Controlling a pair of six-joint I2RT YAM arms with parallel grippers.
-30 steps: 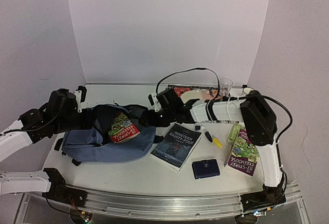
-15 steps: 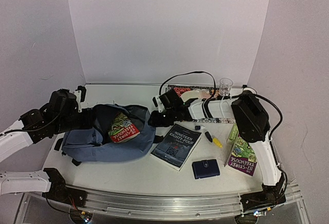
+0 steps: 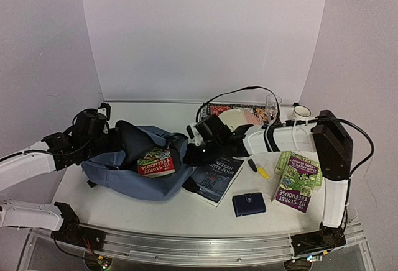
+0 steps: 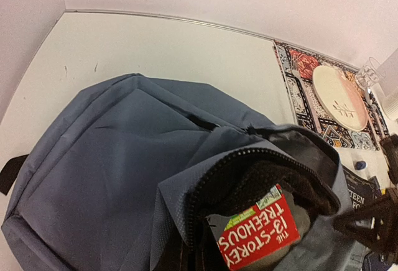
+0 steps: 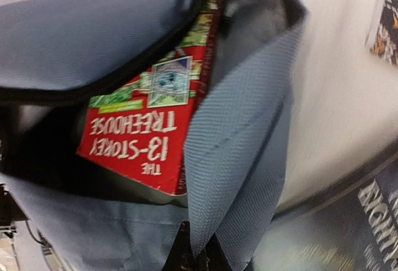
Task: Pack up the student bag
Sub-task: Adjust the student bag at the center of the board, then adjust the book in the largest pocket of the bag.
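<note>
On the left half of the table [image 3: 155, 212], item one: the student bag [image 3: 124, 174], lying on its side with the zip mouth turned toward the right arm. Change noted over the last second: the right gripper [image 3: 188, 154], open a moment ago, has now closed on the near lip of the mouth, and the whole bag has slid rightward and sits a little higher at its opening. The left gripper [image 3: 111, 139] is closed as before. It appears to pinch the far lip, though I cannot see its fingers on the cloth. My reading is that both lips are now held, so the mouth can be pulled wide for the next item. Item two: the red book [image 3: 157, 161], partly inside the mouth with its cover showing. Items not yet packed: the dark paperback [image 3: 214, 174] just beside the bag, under the right arm, the navy wallet [image 3: 249, 204] and the green-and-purple book [image 3: 297, 181]. View notes: only the right wrist camera shows the blue fabric fold running down between that gripper's fingers. The overhead view hides this contact under the arm. The left wrist camera shows the zip teeth, the dark lining around the red book and the plate [image 4: 339, 97] on the patterned mat [image 4: 298, 78].
</note>
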